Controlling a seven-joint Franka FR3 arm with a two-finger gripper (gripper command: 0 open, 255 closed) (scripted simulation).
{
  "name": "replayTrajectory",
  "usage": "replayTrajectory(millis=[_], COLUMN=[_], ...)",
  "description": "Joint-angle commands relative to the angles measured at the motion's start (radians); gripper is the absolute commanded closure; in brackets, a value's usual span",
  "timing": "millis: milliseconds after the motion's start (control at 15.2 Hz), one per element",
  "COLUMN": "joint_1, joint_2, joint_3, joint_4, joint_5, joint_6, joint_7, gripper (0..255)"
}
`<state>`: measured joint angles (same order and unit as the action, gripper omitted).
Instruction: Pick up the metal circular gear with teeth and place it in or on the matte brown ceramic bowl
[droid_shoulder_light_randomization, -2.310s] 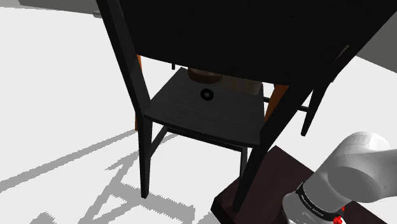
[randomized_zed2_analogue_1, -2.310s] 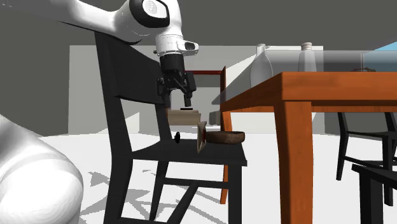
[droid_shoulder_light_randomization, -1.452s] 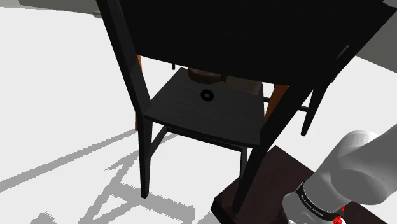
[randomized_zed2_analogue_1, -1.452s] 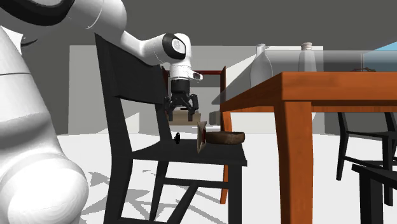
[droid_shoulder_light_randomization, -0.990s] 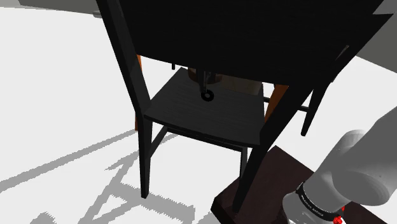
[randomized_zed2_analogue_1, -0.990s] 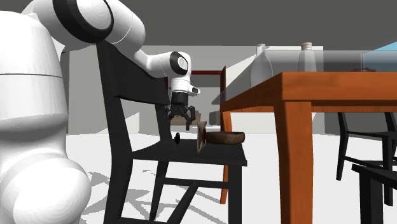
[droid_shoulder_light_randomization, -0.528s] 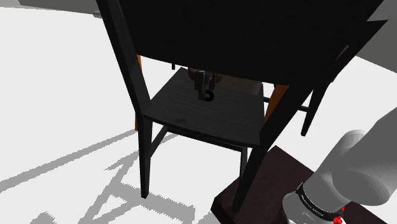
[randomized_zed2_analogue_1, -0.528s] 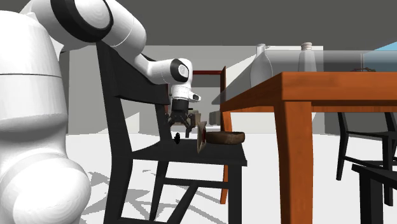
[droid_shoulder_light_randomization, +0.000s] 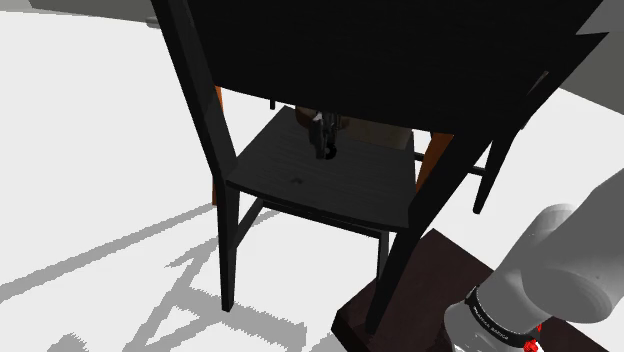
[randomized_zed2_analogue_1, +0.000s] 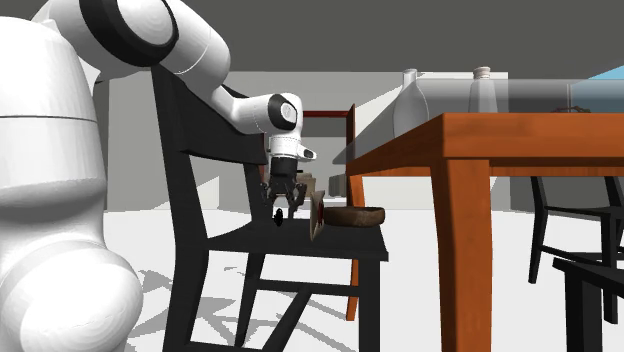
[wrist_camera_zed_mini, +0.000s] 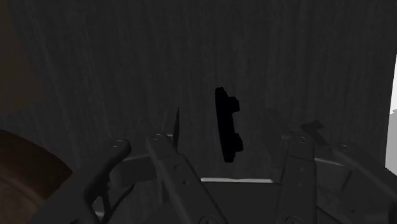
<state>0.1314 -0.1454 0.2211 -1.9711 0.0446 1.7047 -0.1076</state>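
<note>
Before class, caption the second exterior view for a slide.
Black claw at a small dark gear on a black chair seat, brown bowl nearby.

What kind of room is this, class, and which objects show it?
Probably a dining room: a black wooden chair stands beside an orange-brown table carrying clear glass bottles.

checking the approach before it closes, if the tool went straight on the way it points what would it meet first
The gear, standing on edge inside the open tool; right behind it is the black chair seat. Depth is unclear, so the tool's tips might touch the seat first.
</note>
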Motion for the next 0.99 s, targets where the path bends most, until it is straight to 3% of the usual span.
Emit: replayTrajectory(millis=[0, 528, 924], joint_1=[0.007, 0.008, 0.01], joint_2=[0.003, 0.004, 0.002], joint_3=[0.01, 0.009, 0.005], joint_4=[-0.011, -0.006, 0.073], joint_5=[-0.016, -0.016, -0.017], joint_6=[0.001, -0.003, -0.084], joint_7=[0.0, 0.001, 0.001], gripper=[255, 255, 255])
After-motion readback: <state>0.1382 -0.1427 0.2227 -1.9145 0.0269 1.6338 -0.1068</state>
